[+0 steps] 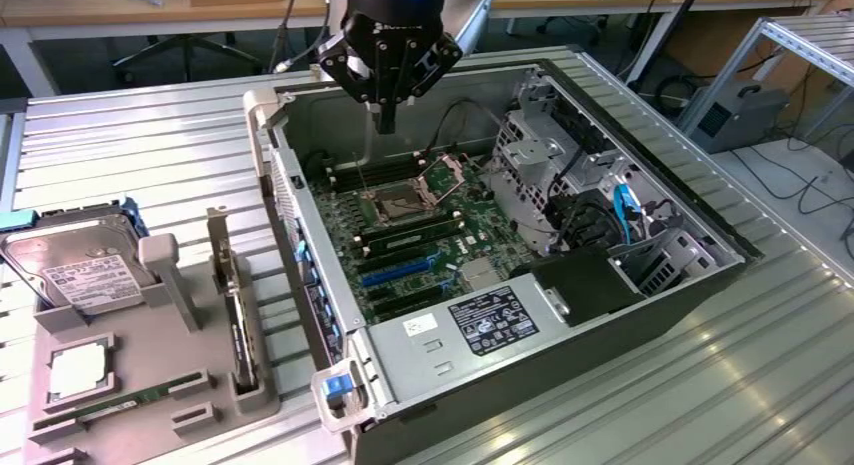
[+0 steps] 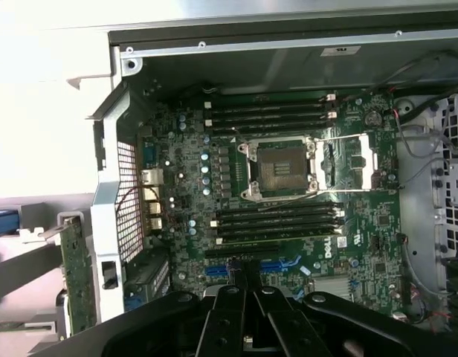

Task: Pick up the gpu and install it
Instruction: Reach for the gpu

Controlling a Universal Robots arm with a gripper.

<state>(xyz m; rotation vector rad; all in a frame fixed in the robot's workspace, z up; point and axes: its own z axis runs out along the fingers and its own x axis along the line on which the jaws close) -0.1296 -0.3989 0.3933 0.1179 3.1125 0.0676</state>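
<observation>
gripper (image 1: 387,123) hovers over the case (image 1: 601,355), above the socket end of the board | fingers pressed together (nothing in them) | gpu (image 1: 238,315) stands on edge in the gray holder (image 1: 180,335), just beside the case

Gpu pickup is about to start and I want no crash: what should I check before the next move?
1. gpu stands on edge in the grey holder, nothing on it: ok.
2. claw holds nothing: ok.
3. Claw open for a grasp: not ok, its fingers are together.
4. Claw above the gpu: not ok, it hangs over the motherboard inside the open case; the gpu is off to the exterior view's left.
5. Blue slots on the motherboard are free of cards: ok.
6. Loose cables over the slots: cannot tell.
</observation>
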